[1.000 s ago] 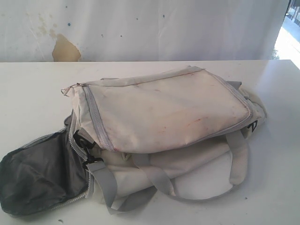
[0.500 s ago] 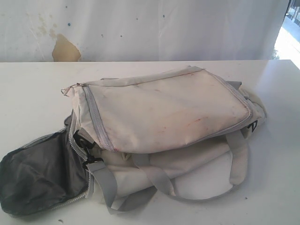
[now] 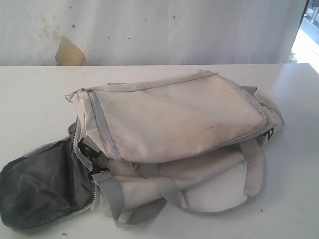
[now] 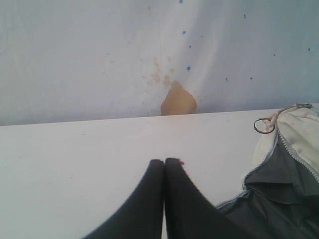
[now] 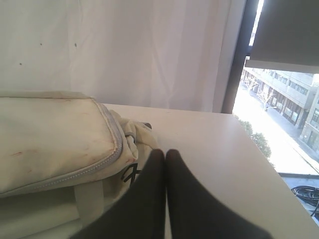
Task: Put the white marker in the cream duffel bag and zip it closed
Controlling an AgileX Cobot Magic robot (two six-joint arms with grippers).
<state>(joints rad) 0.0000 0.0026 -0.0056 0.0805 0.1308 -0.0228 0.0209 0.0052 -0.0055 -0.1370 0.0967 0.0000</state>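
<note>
While the bag [image 3: 179, 124] lies on the table [image 3: 35, 99], one end unzipped to take the marker, which no view shows, left gripper [image 4: 165, 162] and right gripper [image 5: 165, 152] hang pinched together, empty.

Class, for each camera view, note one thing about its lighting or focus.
Exterior view: daylight blows out the top right corner; the cream duffel bag is evenly lit. Left wrist view: the left end effector is dark and blurred. Right wrist view: the bright window silhouettes the right end effector.
</note>
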